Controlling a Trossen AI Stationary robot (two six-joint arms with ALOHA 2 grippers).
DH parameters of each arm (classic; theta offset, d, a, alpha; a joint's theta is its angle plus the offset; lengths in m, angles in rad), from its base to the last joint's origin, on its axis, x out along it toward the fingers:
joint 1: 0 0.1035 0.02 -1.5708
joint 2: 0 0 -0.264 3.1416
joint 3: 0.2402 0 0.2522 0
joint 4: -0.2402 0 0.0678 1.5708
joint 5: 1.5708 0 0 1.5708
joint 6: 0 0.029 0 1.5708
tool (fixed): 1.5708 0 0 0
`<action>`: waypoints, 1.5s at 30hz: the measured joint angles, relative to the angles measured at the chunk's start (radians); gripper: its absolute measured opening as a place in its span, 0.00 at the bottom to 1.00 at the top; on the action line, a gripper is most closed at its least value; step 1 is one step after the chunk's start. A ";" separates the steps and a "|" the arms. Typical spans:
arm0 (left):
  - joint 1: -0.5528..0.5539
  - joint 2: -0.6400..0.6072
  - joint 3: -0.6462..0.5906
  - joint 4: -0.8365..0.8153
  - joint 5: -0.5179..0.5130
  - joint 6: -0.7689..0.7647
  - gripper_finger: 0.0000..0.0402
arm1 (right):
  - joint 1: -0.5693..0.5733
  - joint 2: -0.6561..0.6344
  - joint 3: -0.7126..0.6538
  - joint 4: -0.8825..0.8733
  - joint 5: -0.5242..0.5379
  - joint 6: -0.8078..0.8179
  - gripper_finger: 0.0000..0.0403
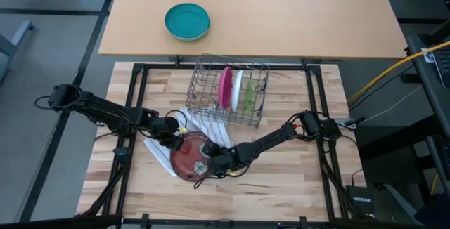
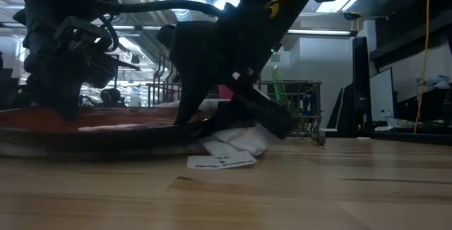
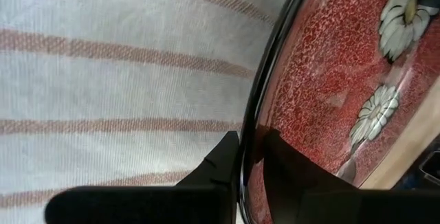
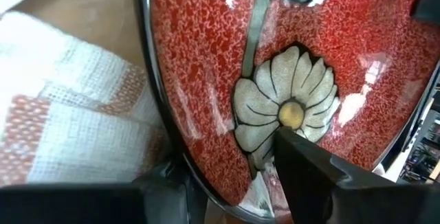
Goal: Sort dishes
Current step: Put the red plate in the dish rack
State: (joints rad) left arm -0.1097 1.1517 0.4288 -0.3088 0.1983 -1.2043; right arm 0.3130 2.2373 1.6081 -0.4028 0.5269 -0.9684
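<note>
The dark red plate [image 1: 191, 157] lies on the striped cloth [image 1: 204, 127] on the desk [image 1: 295, 180], its rim pinched by the left hand [image 1: 181, 135] and straddled by the right hand [image 1: 211, 164], while the pink plate [image 1: 225, 87] and green plate [image 1: 250, 94] stand in the wire rack [image 1: 211, 74].

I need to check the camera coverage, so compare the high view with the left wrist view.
Only the high view shows the wire rack holding the pink plate and green plate, the teal bowl, and the right claw.

Only the left wrist view shows the left claw pinching the rim up close.

Both show the dark red plate with its daisy pattern, lying partly on the striped cloth.
</note>
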 joint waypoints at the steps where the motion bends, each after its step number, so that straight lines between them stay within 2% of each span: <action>1: 0.000 -0.003 0.000 0.006 0.001 -0.002 0.09 | 0.000 -0.002 0.000 -0.006 0.000 0.000 0.38; 9: -0.002 -0.048 0.002 0.014 -0.011 -0.025 0.08 | 0.001 -0.027 0.009 -0.117 0.006 -0.034 0.38; 18: 0.001 -0.050 0.007 0.036 -0.041 -0.070 0.01 | 0.003 -0.030 0.012 -0.276 -0.006 -0.080 0.38; 25: 0.001 -0.050 0.007 0.028 -0.066 -0.078 0.00 | 0.005 -0.030 0.013 -0.300 -0.037 -0.082 0.38; 33: 0.001 -0.050 0.004 0.089 -0.104 -0.042 0.00 | 0.006 -0.047 0.010 -0.346 0.024 -0.084 0.38; 45: 0.001 -0.057 0.007 0.131 -0.124 -0.022 0.00 | 0.006 -0.120 0.115 -0.366 0.004 -0.084 0.38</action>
State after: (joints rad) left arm -0.1087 1.0943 0.4362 -0.1780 0.0742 -1.2259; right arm 0.3194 2.1170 1.7229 -0.7691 0.5310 -1.0523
